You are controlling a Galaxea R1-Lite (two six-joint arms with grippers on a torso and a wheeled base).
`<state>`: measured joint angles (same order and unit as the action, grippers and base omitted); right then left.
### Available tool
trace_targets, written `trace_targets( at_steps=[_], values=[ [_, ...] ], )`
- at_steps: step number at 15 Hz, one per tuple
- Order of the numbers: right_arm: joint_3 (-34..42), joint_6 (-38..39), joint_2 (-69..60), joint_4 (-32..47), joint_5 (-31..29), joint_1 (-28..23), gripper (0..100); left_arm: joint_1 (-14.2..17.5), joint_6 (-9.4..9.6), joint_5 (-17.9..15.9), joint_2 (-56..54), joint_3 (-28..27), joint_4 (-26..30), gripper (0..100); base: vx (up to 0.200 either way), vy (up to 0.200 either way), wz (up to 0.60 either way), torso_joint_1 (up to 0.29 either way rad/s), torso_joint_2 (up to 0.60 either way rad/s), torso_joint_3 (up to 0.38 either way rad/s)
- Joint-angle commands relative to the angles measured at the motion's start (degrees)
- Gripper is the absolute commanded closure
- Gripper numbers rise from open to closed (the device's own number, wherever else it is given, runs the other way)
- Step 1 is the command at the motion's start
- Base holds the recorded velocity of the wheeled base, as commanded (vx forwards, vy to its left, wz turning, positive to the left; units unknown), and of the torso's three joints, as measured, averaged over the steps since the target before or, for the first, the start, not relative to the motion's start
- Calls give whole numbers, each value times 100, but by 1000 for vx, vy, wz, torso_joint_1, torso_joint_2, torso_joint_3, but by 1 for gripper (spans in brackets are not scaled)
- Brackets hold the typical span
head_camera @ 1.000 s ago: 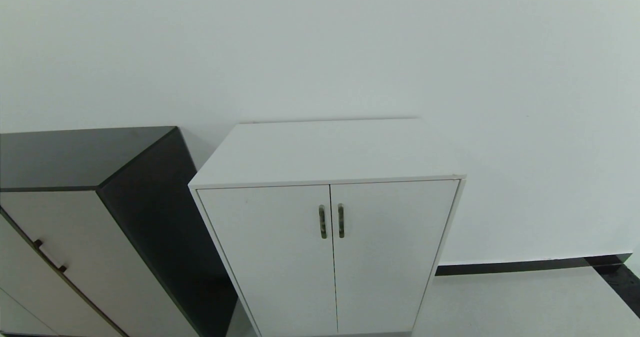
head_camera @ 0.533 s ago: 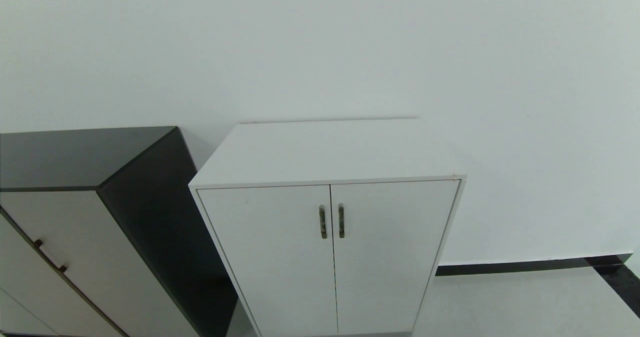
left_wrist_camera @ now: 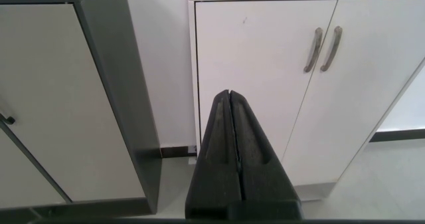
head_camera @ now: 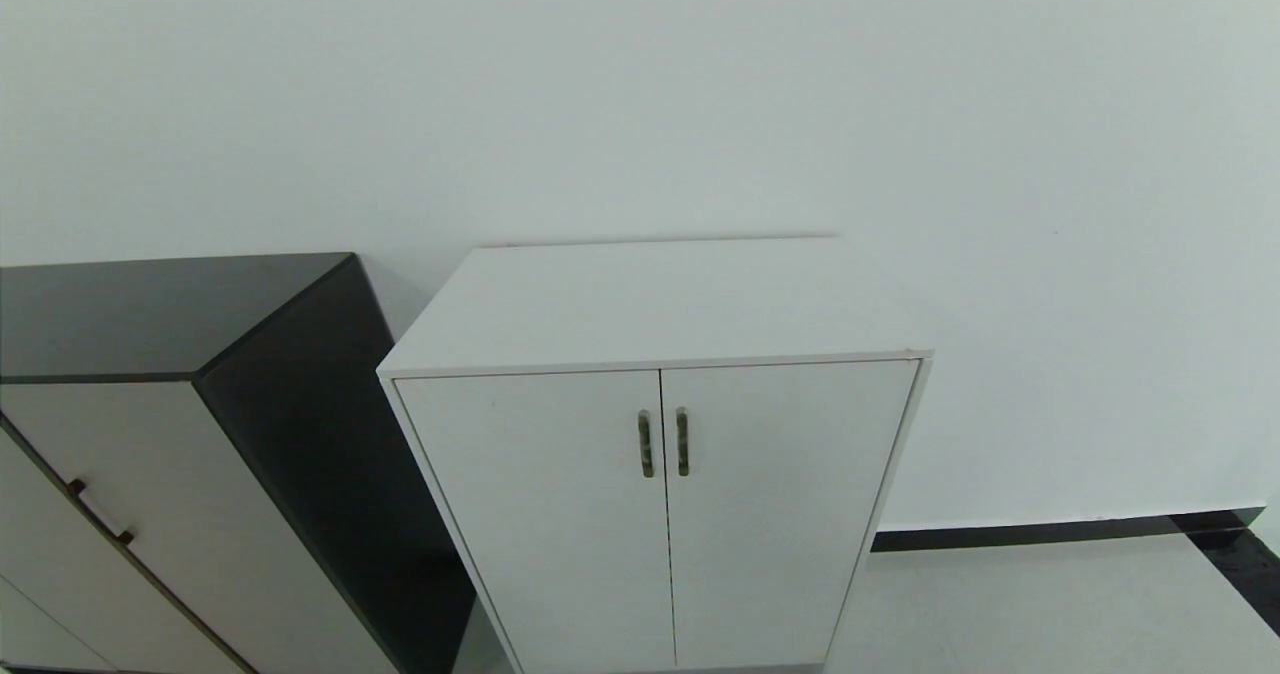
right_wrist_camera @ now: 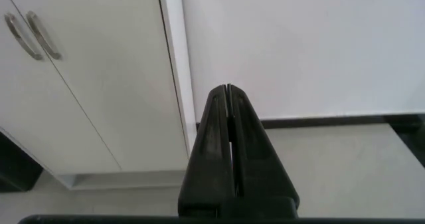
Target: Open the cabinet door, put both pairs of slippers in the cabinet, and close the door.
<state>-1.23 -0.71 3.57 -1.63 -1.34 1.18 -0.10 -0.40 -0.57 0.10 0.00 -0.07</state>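
A white two-door cabinet (head_camera: 650,434) stands against the wall with both doors closed; two metal handles (head_camera: 663,443) sit side by side at the middle seam. In the left wrist view my left gripper (left_wrist_camera: 230,95) is shut with nothing in it, held some way in front of the left door (left_wrist_camera: 262,71), and the handles (left_wrist_camera: 323,49) show off to one side. In the right wrist view my right gripper (right_wrist_camera: 228,90) is shut and empty, in front of the cabinet's right edge (right_wrist_camera: 174,58), with the handles (right_wrist_camera: 32,36) farther off.
A cabinet with a black top and side (head_camera: 250,394) and pale fronts stands close on the left of the white one. A white wall rises behind. Pale floor (head_camera: 1050,604) with a black skirting strip (head_camera: 1050,531) lies open on the right.
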Motion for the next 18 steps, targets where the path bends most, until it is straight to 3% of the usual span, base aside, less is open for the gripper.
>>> trace_targets(
  at_steps=[1,4,13,18],
  values=[
    [79,9,-208,-39,11,-39,100,1,-4,5,-1,0,-1,100,0,0,0,0,0,0],
    [123,203,-357,207,-288,-118,100,1,-21,5,-1,0,-1,100,0,0,0,0,0,0],
    [123,0,293,181,-156,-4,100,1,-39,13,-1,0,-1,100,0,0,0,0,0,0],
    [114,-26,-357,181,-147,-101,100,1,-48,40,-1,0,-1,100,0,0,0,0,0,0]
  ],
)
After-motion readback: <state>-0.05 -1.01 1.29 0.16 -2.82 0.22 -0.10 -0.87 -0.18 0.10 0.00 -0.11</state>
